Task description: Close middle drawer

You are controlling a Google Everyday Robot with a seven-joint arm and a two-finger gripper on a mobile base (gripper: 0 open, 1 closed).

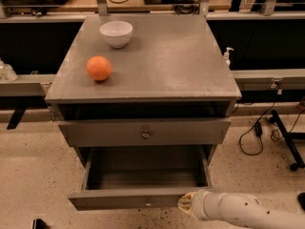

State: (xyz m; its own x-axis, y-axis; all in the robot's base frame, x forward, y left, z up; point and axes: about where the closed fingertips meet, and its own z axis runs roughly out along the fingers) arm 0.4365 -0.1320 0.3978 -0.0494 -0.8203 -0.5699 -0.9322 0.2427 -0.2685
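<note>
The middle drawer [138, 199] is pulled far out of the grey cabinet [157, 61]. Its inside is bare, and a small round knob [148, 203] sits at the centre of its flat front. My gripper [187, 203] is at the end of the white forearm coming in from the lower right. Its tip is against the right end of the drawer's front panel. The drawer above [145, 133] stands slightly out, with its own knob.
An orange [98, 68] and a white bowl [116, 33] sit on the cabinet top. Cables [257, 130] and a black stand leg [288, 144] lie on the speckled floor to the right. Dark shelving runs behind the cabinet.
</note>
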